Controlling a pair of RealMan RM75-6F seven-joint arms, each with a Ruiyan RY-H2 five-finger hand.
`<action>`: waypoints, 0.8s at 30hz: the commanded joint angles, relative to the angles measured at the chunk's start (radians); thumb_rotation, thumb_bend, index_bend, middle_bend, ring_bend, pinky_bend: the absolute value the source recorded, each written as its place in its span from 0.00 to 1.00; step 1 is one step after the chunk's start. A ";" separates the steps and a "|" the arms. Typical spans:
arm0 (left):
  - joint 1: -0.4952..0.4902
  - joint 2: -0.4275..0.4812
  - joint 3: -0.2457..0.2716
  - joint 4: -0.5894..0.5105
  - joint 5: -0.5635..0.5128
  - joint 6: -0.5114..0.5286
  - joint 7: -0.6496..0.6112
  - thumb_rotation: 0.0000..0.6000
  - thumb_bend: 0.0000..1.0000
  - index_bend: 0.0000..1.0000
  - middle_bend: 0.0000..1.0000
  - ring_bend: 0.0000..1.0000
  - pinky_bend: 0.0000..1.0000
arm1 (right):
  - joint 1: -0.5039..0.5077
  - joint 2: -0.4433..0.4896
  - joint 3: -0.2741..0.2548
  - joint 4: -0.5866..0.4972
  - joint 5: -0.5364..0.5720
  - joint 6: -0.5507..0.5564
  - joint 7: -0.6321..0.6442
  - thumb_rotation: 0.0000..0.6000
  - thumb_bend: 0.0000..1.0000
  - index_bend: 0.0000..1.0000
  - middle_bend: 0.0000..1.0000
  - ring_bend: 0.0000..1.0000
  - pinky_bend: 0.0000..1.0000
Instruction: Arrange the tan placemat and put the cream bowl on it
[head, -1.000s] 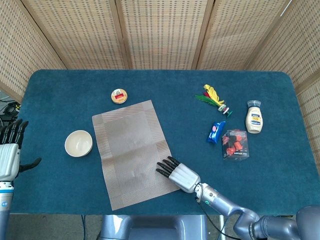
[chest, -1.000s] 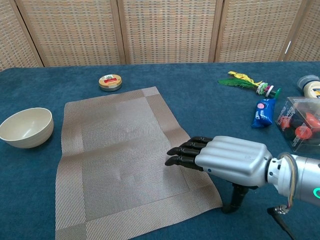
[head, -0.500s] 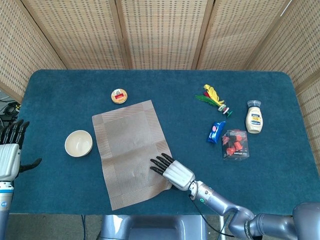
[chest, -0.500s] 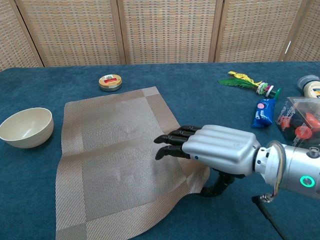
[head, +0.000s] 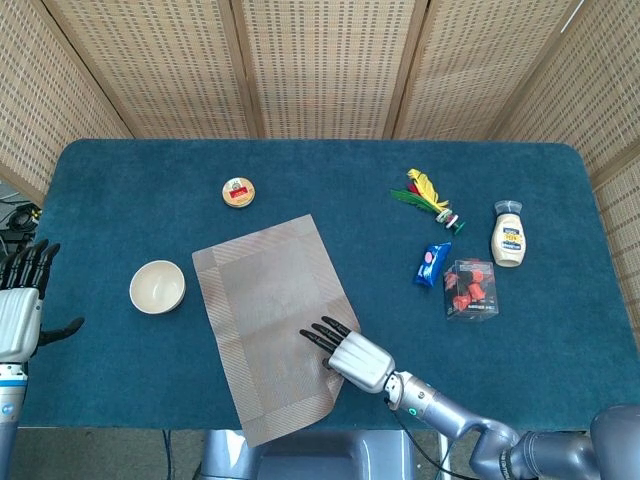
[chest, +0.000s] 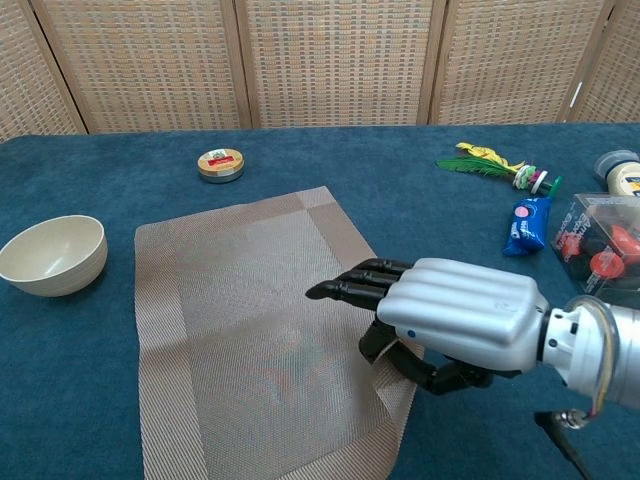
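Your right robot hand (chest: 455, 320) pinches the tan placemat (head: 272, 315) edge, arranging it; the cream bowl (head: 157, 286) sits on the table (head: 350, 170), unplaced; left robot hand (head: 20, 305) open, empty.

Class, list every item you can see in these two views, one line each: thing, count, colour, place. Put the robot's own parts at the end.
placemat: 1, tan, table centre-left, near edge hanging past the table front
bowl: 1, cream, left of the placemat, on the cloth
round tin: 1, gold with red and white lid, behind the placemat
feather toy: 1, yellow, green and red, right rear
squeeze bottle: 1, cream with grey cap, far right
snack packet: 1, blue, right of centre
clear box: 1, transparent with red pieces inside, beside the packet
table: 1, dark blue cloth
folding screen: 1, woven tan, behind the table
left hand: 1, silver and black, at the table's left edge, holds nothing
right hand: 1, silver and black, grips the placemat's right edge
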 joint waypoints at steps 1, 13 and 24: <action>0.000 0.001 -0.001 0.000 -0.001 -0.003 -0.002 1.00 0.00 0.00 0.00 0.00 0.00 | -0.007 0.063 -0.047 -0.003 -0.076 0.065 0.014 1.00 0.77 0.76 0.00 0.00 0.00; -0.002 0.001 -0.006 -0.003 -0.008 -0.016 0.001 1.00 0.00 0.00 0.00 0.00 0.00 | 0.123 0.276 -0.017 0.198 -0.297 0.185 -0.078 1.00 0.64 0.77 0.02 0.00 0.00; -0.011 -0.005 -0.022 0.011 -0.050 -0.035 0.011 1.00 0.00 0.00 0.00 0.00 0.00 | 0.357 0.173 0.029 0.576 -0.418 0.140 -0.079 1.00 0.54 0.77 0.03 0.00 0.00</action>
